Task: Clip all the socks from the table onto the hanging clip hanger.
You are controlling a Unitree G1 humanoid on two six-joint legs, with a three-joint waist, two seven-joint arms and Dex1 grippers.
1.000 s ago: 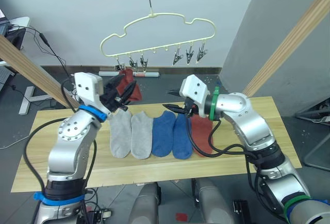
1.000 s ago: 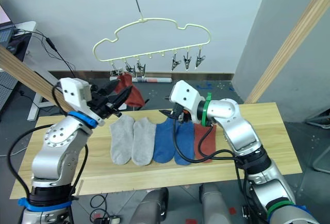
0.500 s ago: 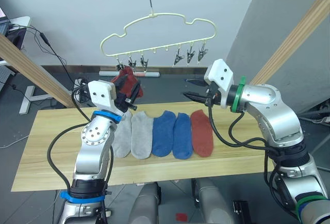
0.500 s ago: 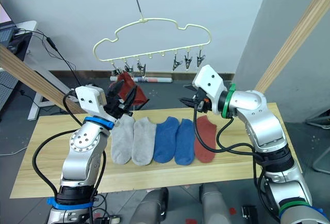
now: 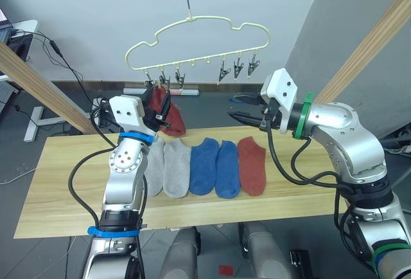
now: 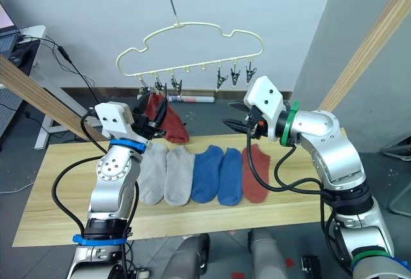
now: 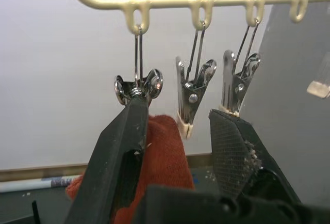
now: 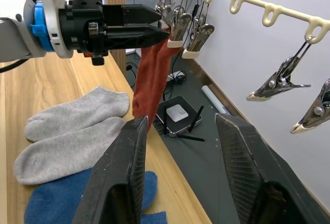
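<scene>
Since a second ago the open left gripper (image 5: 157, 102) has stayed by a red sock (image 5: 168, 113) at the clip hanger (image 5: 192, 44) at upper centre, where it hangs from the leftmost clip (image 7: 138, 87), while the right gripper (image 5: 241, 108) has risen off the table (image 5: 58, 182), jaws spread and empty, ready to assist.

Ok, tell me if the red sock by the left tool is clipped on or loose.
Clipped on, it seems: the red sock hangs straight down from the clip, between the jaws of the open left tool.
</scene>
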